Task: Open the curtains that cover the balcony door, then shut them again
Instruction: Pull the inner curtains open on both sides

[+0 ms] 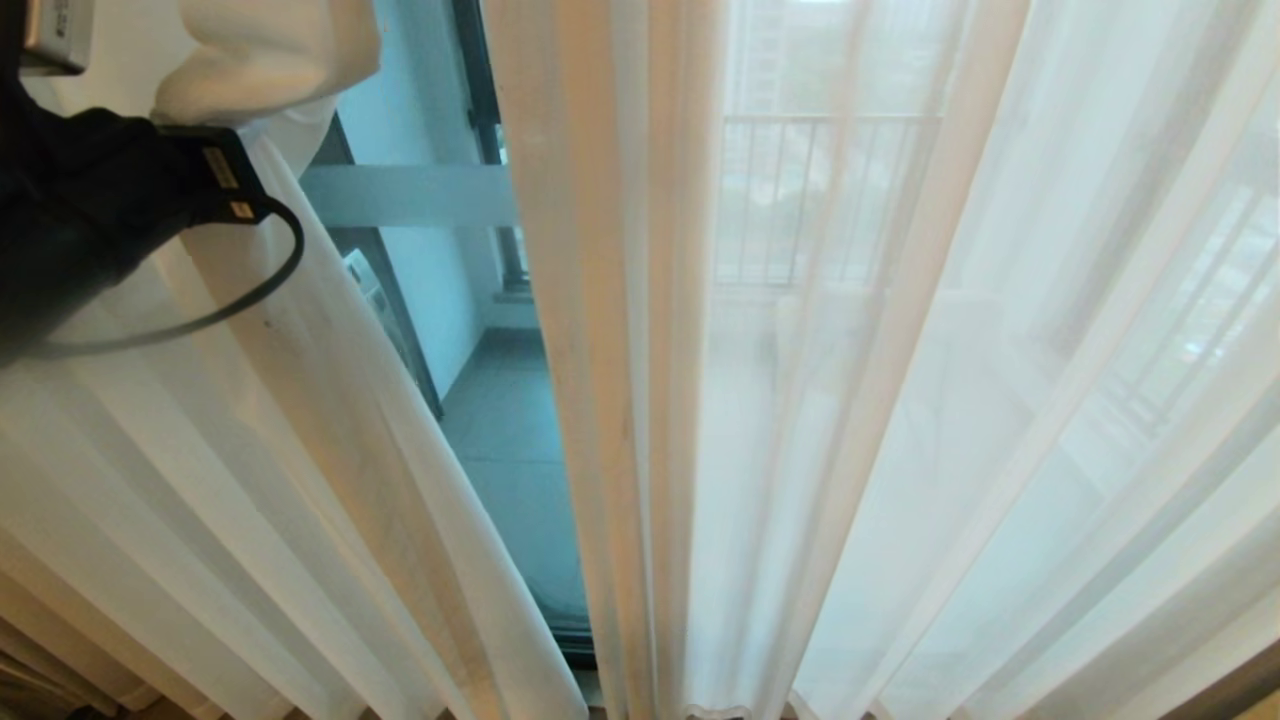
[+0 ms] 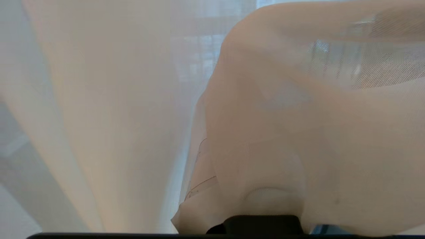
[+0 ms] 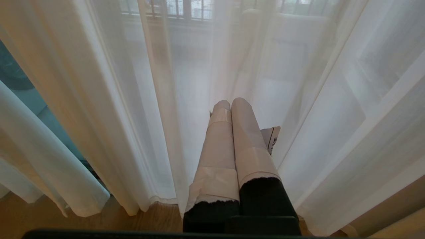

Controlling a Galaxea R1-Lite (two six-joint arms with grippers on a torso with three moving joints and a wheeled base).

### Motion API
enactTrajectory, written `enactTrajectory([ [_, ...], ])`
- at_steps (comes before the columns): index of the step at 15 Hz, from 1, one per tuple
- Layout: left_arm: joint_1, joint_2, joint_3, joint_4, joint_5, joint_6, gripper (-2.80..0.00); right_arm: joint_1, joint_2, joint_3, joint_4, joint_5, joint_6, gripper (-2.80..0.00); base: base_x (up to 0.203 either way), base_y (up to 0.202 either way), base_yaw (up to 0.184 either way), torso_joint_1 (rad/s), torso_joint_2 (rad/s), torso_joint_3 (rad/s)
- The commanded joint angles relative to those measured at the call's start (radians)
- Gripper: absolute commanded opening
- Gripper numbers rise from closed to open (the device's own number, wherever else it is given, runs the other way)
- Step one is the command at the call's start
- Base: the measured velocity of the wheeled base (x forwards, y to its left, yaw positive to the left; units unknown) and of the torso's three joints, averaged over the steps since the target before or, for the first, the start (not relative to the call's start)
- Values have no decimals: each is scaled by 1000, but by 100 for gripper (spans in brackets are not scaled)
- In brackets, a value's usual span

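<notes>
No legible text, brand, number or sign found. A scrap of paper [image 3: 273, 137] just beside the taped right gripper [image 3: 230, 103] fingers carries dark marks, too small to read. Small yellow labels on the black connector [image 1: 225, 185] behind the left gripper are likewise unreadable.

Lighting: soft daylight from behind, diffused through the curtains [image 1: 900, 400]. Shadows: faint, along folds. Glare: none. Focus: left wrist view reasonably sharp, with fabric gathered in front of lens.
</notes>
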Motion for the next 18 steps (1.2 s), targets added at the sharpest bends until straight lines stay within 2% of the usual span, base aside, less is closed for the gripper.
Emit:
enactTrajectory([
  [1,9,-11,27,-7,14,0,-280,0,0,0,0,1,-1,-280,0,0,0,0,0,0],
  [5,8,-15,68,-3,100,-12,-280,0,0,0,0,1,-1,-280,0,0,0,0,0,0],
  [18,-10,-11,68,-14,107,-4,-280,1,0,0,0,1,-1,-280,0,0,0,0,0,0],
])
